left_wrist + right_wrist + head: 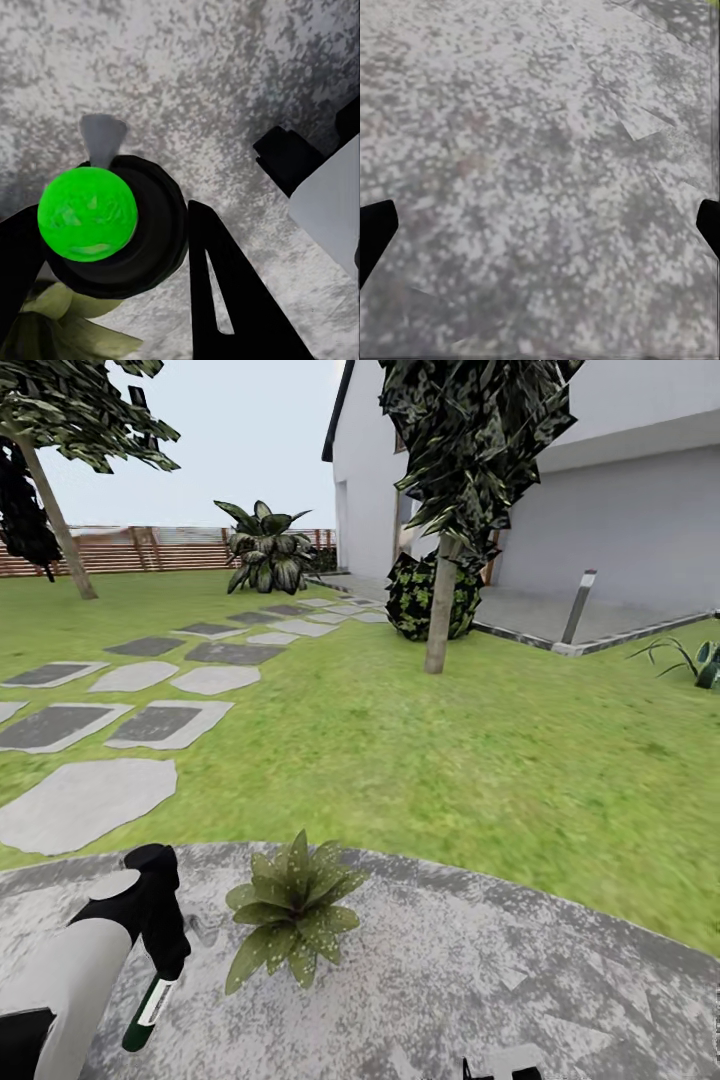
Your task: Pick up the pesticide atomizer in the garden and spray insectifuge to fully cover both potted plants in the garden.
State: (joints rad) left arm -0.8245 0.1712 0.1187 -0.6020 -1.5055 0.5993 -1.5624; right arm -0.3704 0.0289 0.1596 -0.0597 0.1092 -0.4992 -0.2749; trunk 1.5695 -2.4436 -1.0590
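One potted plant, a low rosette of speckled green leaves, stands on the round grey patio. Just to its left, my left gripper is shut on the pesticide atomizer, whose dark green body with a white label hangs below the fingers. In the left wrist view the atomizer shows as a bright green round end in a black head with a grey nozzle, between my left gripper's dark fingers, with plant leaves at the edge. My right gripper is open over bare paving.
Stepping stones cross the lawn towards a wooden fence and a large leafy plant. A thin tree trunk, a dark bush, a short post and the house stand ahead right. A spiky plant is at the right edge.
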